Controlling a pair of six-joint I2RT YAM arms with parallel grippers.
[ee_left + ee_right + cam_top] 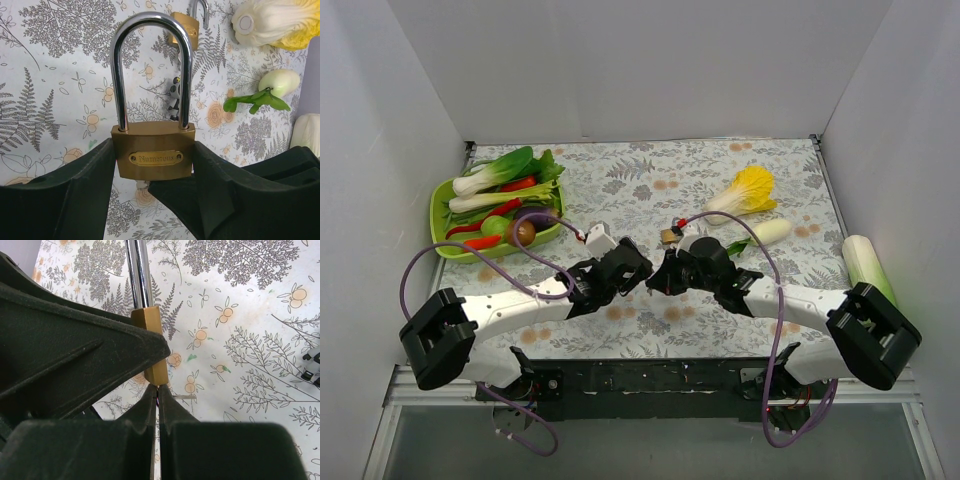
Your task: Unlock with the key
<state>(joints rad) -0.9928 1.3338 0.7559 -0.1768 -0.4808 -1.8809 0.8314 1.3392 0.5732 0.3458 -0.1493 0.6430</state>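
Note:
My left gripper (640,266) is shut on the body of a brass padlock (152,156), held with its chrome shackle (150,70) closed. My right gripper (656,280) meets it from the right. In the right wrist view, my right gripper (158,396) is shut, its tips against the bottom end of the padlock (151,335). Only a thin sliver of the key (158,390) shows between the pads. In the left wrist view a small silvery bit of the key (135,184) shows just under the padlock, next to the right gripper's dark finger (185,200).
A second brass padlock (669,236) lies on the floral cloth behind the grippers, also seen in the left wrist view (186,26). A green tray (442,205) of vegetables stands at the left. A yellow cabbage (748,190), a white radish (770,232) and a pale stalk (865,262) lie at the right.

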